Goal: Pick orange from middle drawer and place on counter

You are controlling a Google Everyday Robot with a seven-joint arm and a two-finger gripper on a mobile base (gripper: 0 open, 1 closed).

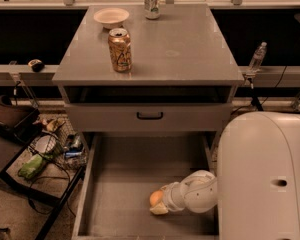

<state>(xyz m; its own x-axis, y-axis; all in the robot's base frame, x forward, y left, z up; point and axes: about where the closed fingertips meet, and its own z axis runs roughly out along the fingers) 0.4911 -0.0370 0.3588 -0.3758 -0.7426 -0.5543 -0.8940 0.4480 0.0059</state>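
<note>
The orange (154, 198) lies on the floor of the pulled-out middle drawer (125, 179), towards its front right. My gripper (158, 204) reaches in from the right and sits right at the orange, low over the drawer floor, covering the fruit's right side. The white arm (262, 179) fills the lower right of the view and hides the drawer's right front corner. The grey counter (185, 49) is the cabinet top above.
On the counter stand a gold-orange drink can (119, 49) at front left, a pale bowl (111, 17) at back left and a green-white can (151, 2) at the back. A shut drawer front with a black handle (150, 116) overhangs the open drawer. Clutter lies on the floor at left (45, 151).
</note>
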